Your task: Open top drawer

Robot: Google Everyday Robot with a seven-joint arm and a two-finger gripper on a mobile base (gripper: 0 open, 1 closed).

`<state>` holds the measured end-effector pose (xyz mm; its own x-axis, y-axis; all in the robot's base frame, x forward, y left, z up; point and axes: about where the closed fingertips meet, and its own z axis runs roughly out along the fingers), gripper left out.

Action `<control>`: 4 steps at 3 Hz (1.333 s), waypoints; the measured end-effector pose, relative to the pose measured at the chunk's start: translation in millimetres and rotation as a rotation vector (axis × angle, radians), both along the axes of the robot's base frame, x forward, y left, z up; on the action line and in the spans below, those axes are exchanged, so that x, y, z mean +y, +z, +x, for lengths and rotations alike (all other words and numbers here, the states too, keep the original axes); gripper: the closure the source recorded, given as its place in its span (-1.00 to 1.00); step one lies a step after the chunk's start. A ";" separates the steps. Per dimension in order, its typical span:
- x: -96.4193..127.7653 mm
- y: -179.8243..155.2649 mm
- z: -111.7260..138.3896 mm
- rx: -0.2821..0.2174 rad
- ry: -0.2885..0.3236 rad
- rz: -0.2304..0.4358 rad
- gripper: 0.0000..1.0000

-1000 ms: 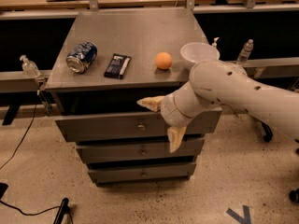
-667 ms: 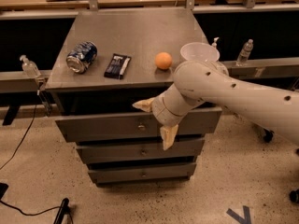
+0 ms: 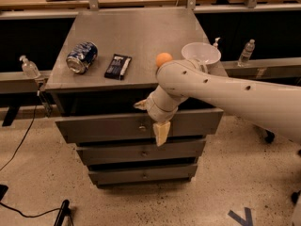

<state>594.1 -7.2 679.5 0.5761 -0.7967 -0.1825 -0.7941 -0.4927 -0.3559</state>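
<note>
One gripper (image 3: 150, 119) (fingers spread) hangs before top drawer (image 3: 94, 128), beside knob (image 3: 142, 127).

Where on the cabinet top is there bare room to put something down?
The back half of the cabinet top, behind the can, black packet, orange and bowl, is bare. So is the patch between packet and orange. The right front corner is crowded: orange, bowl and the arm. The gripper, fingers open, sits below at the top drawer.

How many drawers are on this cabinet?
3, stacked: the top drawer just under the tabletop, the middle drawer below it, the bottom drawer nearest the floor. None seems hidden. The gripper, open, hangs before the top drawer's centre.
</note>
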 end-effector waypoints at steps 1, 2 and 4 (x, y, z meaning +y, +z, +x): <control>-9.3 -15.2 15.9 0.046 -0.075 -0.037 -0.45; -18.6 -19.9 16.5 0.064 -0.091 -0.055 -0.02; -39.8 -11.6 -12.9 0.103 -0.059 -0.041 0.15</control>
<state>581.1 -46.9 667.9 0.5077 -0.8367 -0.2053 -0.8536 -0.4563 -0.2514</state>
